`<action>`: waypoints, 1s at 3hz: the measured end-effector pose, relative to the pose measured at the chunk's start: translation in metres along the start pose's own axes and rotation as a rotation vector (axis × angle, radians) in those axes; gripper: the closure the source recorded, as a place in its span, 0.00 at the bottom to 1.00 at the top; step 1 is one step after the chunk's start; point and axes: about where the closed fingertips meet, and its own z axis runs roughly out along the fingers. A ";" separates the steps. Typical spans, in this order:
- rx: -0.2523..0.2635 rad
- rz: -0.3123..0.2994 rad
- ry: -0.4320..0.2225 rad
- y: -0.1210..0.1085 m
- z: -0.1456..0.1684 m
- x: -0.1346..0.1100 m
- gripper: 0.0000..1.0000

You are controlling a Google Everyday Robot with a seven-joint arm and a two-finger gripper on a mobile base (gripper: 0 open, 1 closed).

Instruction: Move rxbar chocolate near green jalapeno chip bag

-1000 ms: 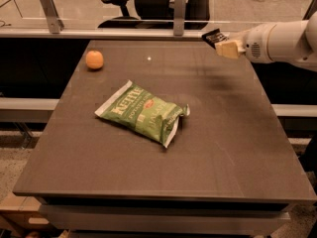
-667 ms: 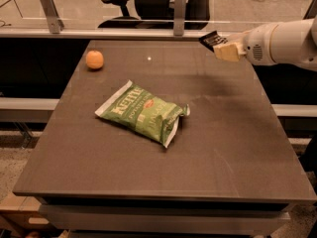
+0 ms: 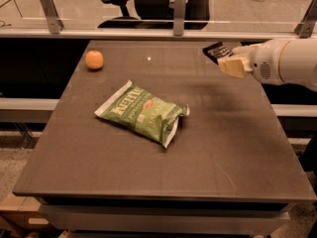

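The green jalapeno chip bag (image 3: 142, 112) lies flat near the middle of the dark table (image 3: 228, 148), with its white "Kettle" lettering facing up. My gripper (image 3: 224, 58) comes in from the right on a white arm and hovers over the table's far right part. It is shut on the rxbar chocolate (image 3: 216, 50), a small flat black bar that sticks out to the left of the tan fingers (image 3: 234, 66). The bar is held above the table, well to the right of and beyond the bag.
A round orange fruit (image 3: 94, 60) sits at the table's far left corner. A rail with metal posts (image 3: 178, 6) and glass runs behind the table, with an office chair (image 3: 148, 4) beyond it. The table's right edge lies under my arm.
My gripper with the black bar has moved down in the view and slightly right, nearer over the table. The bag and the orange have not moved.
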 end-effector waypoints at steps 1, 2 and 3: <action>0.024 0.024 0.000 0.016 -0.017 0.016 1.00; 0.038 0.044 -0.002 0.032 -0.032 0.033 1.00; 0.057 0.058 0.016 0.045 -0.056 0.051 1.00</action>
